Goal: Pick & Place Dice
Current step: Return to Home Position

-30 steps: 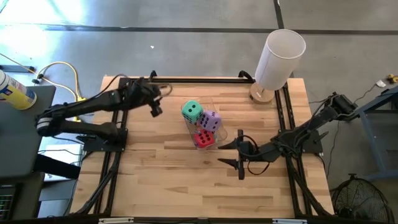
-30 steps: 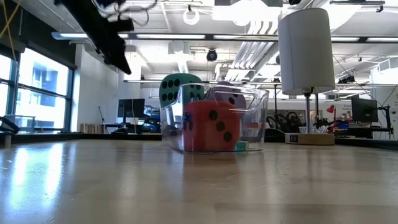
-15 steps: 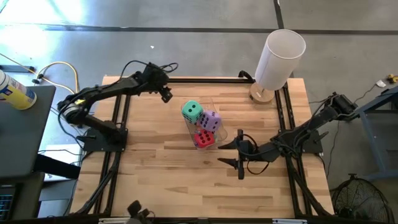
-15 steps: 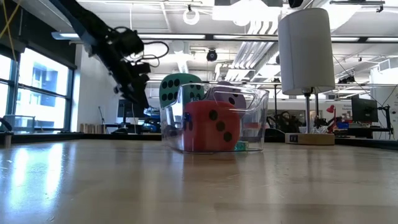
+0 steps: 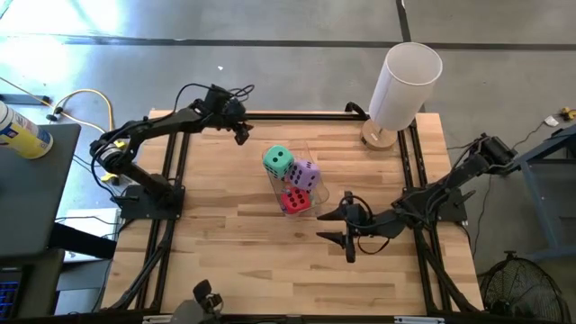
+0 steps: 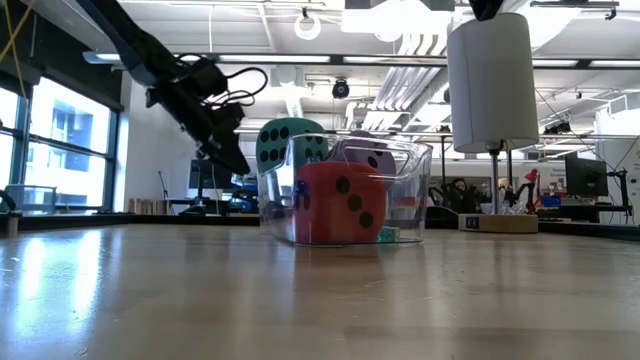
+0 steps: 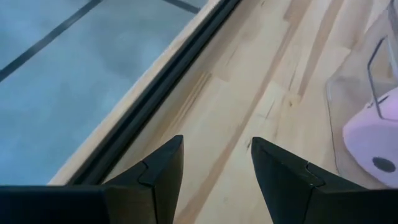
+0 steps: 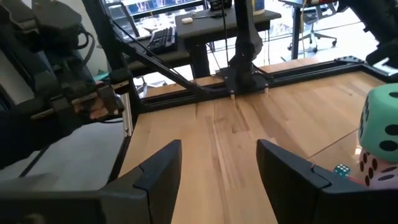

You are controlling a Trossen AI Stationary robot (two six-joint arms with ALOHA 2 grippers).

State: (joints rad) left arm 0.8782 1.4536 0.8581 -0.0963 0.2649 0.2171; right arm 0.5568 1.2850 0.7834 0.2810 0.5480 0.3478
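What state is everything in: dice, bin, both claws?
Bin: upright, holding dice.
Green die: topmost, poking above the rim.
Purple die: inside the bin.
Red die: inside the bin.
Left gripper: open, empty, at the table's far edge.
Right gripper: open, empty, beside the bin.

Two slender robot arms are shown, both finished in matte black. The left arm [image 5: 148, 126] is built from thin tubular links joined by thicker, rounded joint housings, and it is mounted on a flat black base plate [image 5: 148, 205]. Loose black cables [image 6: 264, 78] are looped around its wrist. The right arm [image 5: 432, 198] is made the same way. The left gripper [image 7: 216, 142] and the right gripper [image 8: 219, 144] are each formed of two dark, flat-faced fingers with angular, stepped edges and blunt tips.
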